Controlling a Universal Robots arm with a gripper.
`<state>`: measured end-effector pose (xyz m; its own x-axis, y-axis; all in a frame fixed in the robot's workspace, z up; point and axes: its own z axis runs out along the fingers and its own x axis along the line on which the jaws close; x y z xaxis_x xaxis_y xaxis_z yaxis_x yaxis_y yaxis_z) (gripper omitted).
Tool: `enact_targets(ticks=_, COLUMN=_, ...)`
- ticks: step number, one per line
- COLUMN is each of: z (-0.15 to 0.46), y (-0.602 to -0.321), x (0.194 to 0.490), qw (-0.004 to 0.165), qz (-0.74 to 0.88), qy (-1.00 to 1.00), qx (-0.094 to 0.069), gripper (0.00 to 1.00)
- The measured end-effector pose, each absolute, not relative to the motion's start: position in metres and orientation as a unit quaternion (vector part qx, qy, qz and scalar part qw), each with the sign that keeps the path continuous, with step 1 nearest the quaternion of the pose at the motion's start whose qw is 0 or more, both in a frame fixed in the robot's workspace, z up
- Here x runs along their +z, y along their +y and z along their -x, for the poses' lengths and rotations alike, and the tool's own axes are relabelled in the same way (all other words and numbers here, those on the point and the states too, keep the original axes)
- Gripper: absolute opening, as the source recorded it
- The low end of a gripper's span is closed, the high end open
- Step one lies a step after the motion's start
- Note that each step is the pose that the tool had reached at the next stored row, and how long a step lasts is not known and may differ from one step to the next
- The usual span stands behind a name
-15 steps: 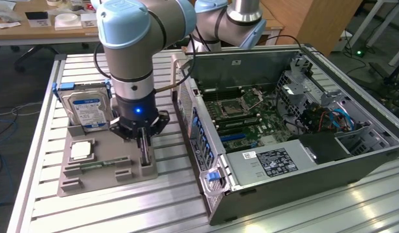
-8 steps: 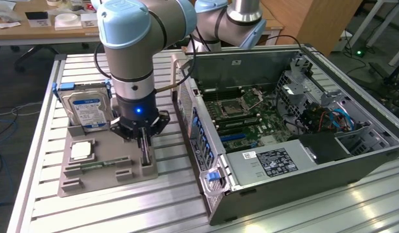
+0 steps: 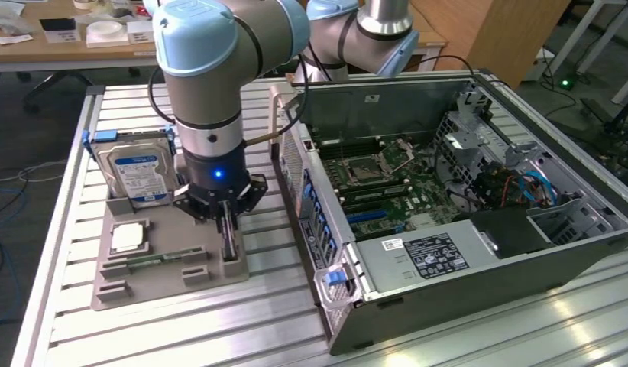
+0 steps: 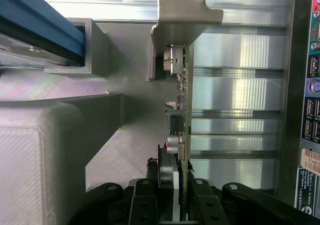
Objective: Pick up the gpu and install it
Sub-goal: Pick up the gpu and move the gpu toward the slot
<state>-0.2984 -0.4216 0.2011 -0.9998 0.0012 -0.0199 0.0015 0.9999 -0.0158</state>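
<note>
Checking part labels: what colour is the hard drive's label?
The label is blue and white, clearest in the exterior view.

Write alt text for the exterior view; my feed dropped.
The gripper is down over the gpu, which stands on edge in a gray holder tray alongside a hard drive. An open computer case lies at the exterior view's right.

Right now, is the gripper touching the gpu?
Cannot tell. In the wrist view the gripper straddles the gpu, seen edge-on, but neither contact nor a gap shows plainly.
</note>
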Motion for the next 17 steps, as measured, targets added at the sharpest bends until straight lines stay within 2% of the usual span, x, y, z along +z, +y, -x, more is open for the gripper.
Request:
enact_targets(ticks=8, z=0.298, y=-0.422, x=0.206, qw=0.010, qz=-0.001, qy=1.000, qx=-0.007, gripper=0.28)
enact_targets(ticks=17, z=0.298, y=-0.422, x=0.233, qw=0.010, qz=-0.001, qy=1.000, qx=-0.007, gripper=0.28)
